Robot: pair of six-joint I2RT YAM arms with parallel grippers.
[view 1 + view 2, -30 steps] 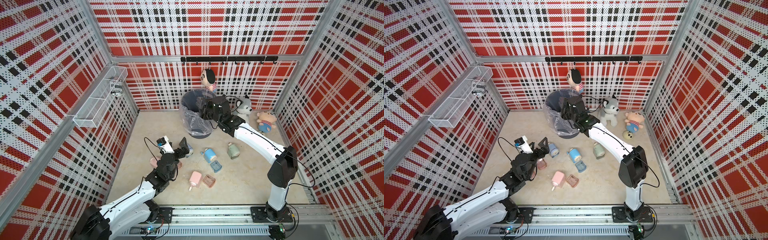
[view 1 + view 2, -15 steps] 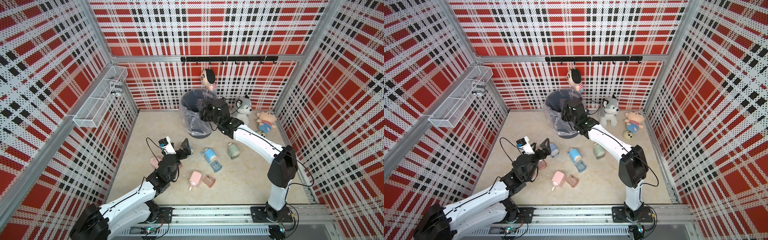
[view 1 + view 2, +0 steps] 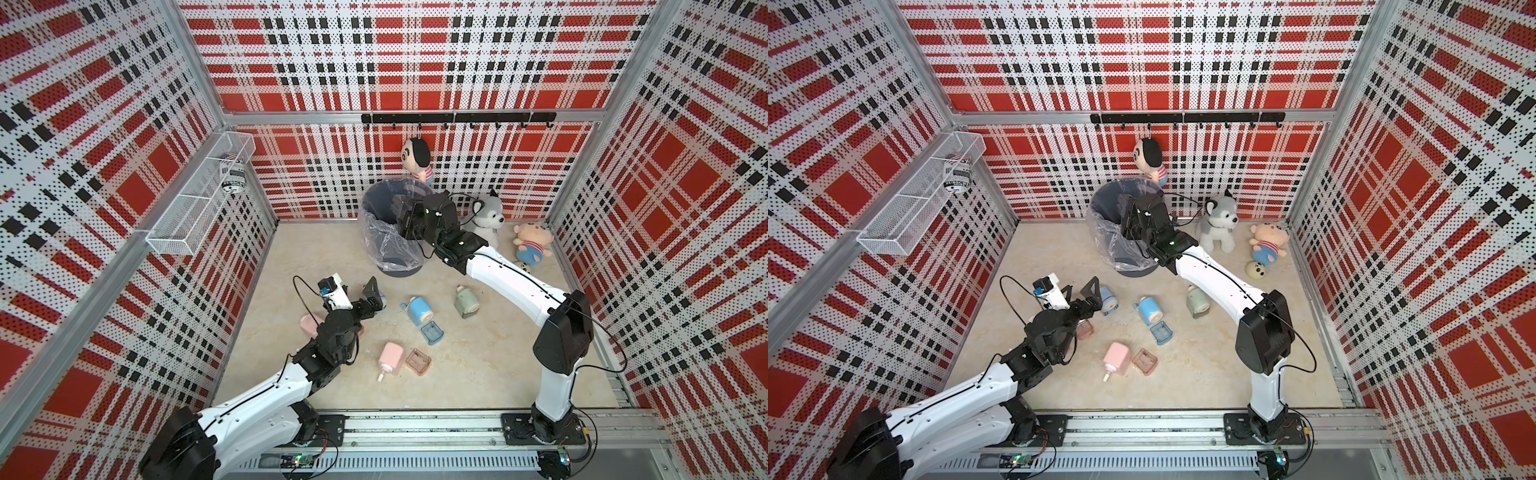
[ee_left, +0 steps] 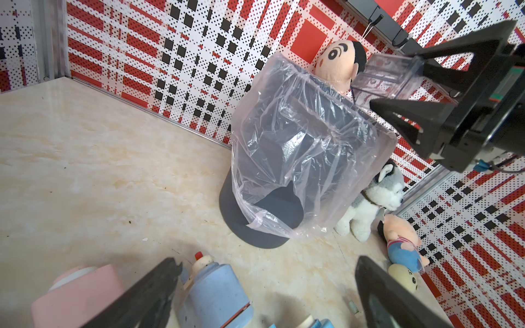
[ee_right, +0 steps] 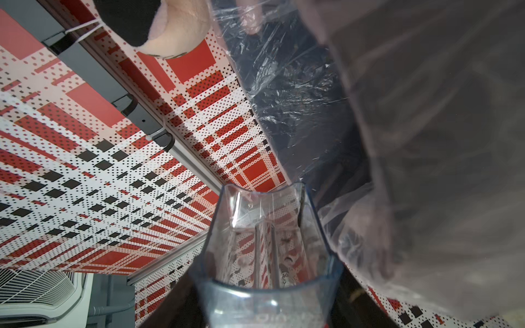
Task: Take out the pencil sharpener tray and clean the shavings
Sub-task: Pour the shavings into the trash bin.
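- Top views: right gripper (image 3: pixel 402 216) is over the far lined bin (image 3: pixel 380 199); its load is hidden here. Left gripper (image 3: pixel 1080 296) is spread wide and empty above the small blue sharpener (image 3: pixel 1109 301).
- Left wrist: the right gripper pinches the clear tray (image 4: pixel 389 76), just above the bin's rim.
- Right wrist: the tray is beside the liner, with dark specks inside.
- Beige table (image 3: pixel 478 365); plaid perforated walls (image 3: pixel 415 62).

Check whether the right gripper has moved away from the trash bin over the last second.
No. The right gripper, shut on the clear tray, stays over the trash bin rim, near the hanging doll, as before.
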